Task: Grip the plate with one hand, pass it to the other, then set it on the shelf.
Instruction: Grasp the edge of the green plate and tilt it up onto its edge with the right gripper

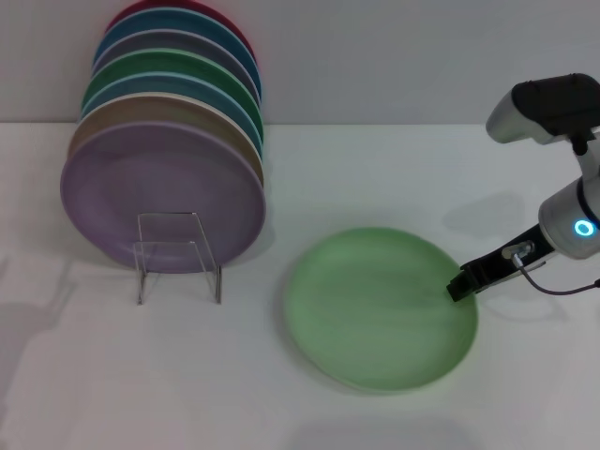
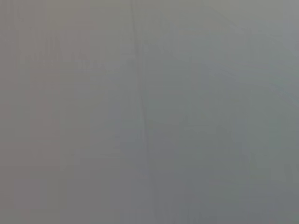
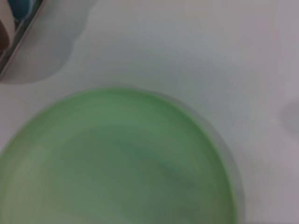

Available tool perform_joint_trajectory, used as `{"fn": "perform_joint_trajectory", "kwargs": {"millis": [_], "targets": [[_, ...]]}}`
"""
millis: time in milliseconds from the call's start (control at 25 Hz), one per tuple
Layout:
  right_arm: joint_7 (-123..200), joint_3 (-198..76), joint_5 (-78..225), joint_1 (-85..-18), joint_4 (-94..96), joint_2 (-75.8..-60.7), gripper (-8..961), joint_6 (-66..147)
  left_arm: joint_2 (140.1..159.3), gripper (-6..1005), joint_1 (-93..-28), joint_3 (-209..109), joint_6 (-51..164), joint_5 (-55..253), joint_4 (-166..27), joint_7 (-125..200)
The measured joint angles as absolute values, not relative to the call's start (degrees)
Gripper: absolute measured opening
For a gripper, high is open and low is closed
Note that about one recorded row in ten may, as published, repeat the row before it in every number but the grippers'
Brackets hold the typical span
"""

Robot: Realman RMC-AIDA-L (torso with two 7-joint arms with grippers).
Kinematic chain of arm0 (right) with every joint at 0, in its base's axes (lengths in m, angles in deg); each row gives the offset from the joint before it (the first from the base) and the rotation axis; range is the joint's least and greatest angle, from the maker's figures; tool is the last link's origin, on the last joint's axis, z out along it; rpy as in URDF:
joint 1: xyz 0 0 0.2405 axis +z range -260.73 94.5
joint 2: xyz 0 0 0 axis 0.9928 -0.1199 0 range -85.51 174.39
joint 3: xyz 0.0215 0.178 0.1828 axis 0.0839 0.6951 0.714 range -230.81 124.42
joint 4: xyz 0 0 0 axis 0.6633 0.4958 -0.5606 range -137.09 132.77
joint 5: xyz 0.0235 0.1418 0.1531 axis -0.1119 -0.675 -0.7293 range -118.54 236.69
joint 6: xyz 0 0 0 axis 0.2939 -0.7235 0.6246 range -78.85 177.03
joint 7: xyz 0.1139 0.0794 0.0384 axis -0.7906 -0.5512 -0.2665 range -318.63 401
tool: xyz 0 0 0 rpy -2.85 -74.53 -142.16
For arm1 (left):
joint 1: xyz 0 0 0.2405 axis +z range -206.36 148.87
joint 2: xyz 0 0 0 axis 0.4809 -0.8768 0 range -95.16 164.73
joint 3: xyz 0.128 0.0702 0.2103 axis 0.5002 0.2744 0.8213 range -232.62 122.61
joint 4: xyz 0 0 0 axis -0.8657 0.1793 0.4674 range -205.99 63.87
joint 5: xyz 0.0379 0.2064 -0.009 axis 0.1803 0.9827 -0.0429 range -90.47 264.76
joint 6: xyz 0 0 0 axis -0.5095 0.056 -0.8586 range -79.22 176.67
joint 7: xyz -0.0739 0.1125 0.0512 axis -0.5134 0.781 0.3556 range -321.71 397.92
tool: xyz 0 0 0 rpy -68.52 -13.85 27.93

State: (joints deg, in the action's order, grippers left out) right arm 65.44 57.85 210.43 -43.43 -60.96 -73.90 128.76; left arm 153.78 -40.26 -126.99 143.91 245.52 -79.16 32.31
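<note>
The pale mint-green plate (image 1: 380,307) lies flat on the white table, right of centre. It fills the lower part of the right wrist view (image 3: 112,163). My right gripper (image 1: 461,284), slim and black on the arm with the glowing blue ring, is at the plate's right rim. The wire plate rack (image 1: 176,255) stands at the left, holding a row of upright plates. My left gripper is out of view; the left wrist view shows only a plain grey surface.
Several upright plates fill the rack, a purple one (image 1: 161,199) at the front and darker green, blue and red ones behind. A thin cable (image 1: 562,289) hangs from the right arm. Bare white table (image 1: 141,375) lies in front.
</note>
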Motion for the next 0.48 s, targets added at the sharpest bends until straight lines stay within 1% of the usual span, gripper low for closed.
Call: {"fn": "perform_joint_trajectory", "kwargs": {"millis": [240, 480], "targets": [[65.4, 59.1, 210.7, -43.8, -63.1, -73.83, 261, 131.1, 153.76, 837, -40.3, -126.5, 143.9, 245.5, -79.2, 32.5], [65.5, 59.2, 210.8, -43.8, -62.0, -73.72, 300, 130.9, 153.75, 837, -40.3, -126.4, 143.8, 245.5, -79.0, 32.5]]}}
